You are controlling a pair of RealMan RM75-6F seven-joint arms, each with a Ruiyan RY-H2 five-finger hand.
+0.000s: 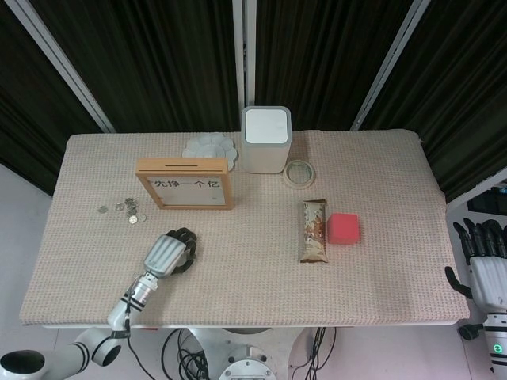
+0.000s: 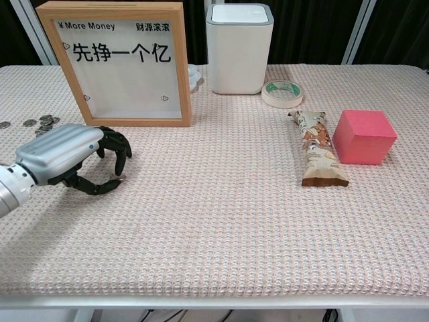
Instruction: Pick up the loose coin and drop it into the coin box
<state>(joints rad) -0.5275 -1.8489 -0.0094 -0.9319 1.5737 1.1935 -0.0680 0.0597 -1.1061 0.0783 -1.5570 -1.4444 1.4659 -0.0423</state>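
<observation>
A small silver coin (image 2: pixel 119 178) sat pinched in the left robot hand (image 2: pixel 70 159), at six o'clock from the wooden-framed coin box (image 2: pixel 119 64); the right robot hand (image 1: pixel 483 257) hung with fingers apart.

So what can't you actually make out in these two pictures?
- Whether the left robot hand pinches a coin: something tiny shows at its fingertips in the chest view, too small to tell; the head view hides it under the hand.
- The loose coins: too small to count; the chest view's left edge cuts the pile.
- The right robot hand: partly cut by the head view's right edge.
- The coin box slot: only a thin dark line in the chest view.
</observation>
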